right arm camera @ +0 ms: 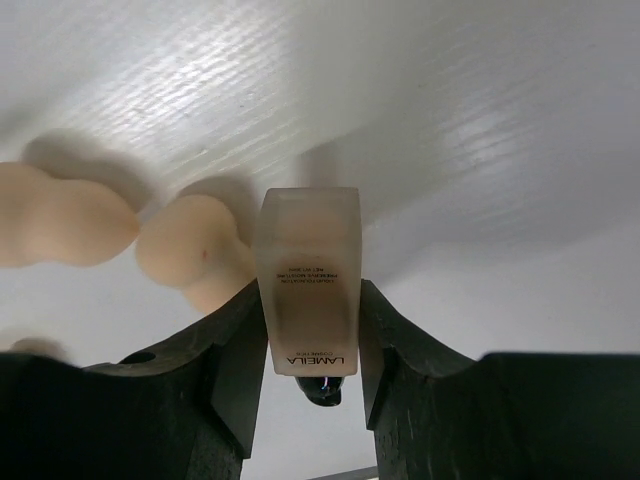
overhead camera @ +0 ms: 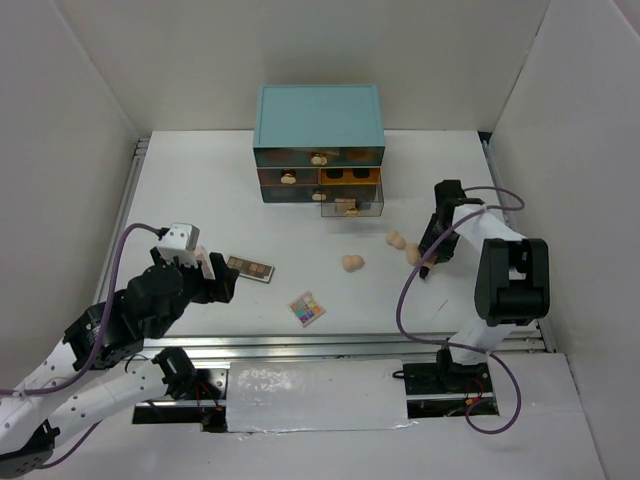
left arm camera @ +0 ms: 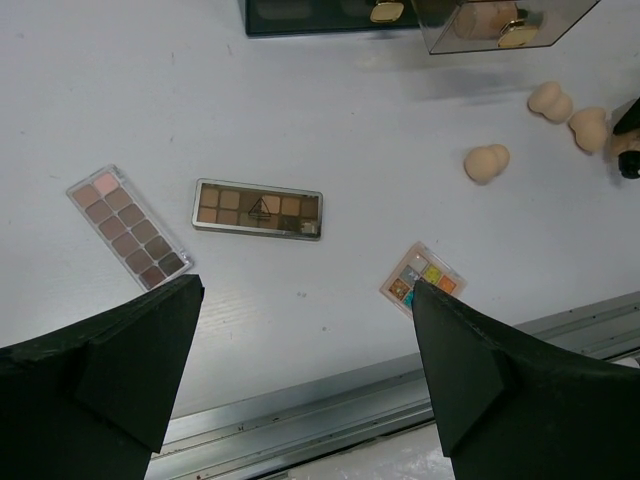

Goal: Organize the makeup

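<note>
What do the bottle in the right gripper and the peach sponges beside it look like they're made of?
The bottle looks like frosted, translucent glass or hard plastic, and I can't tell which. Beige contents show cloudily through flat, square-edged walls with printed lettering. The sponges look like soft foam with a matte finish: no shine, rounded lobes, a small dimple.

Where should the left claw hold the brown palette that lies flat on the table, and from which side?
Take the brown palette across its narrow width, at the middle of its two long edges, coming straight down from above. It is thin and lies flat on the table, so probably only those edges give a hold.
</note>
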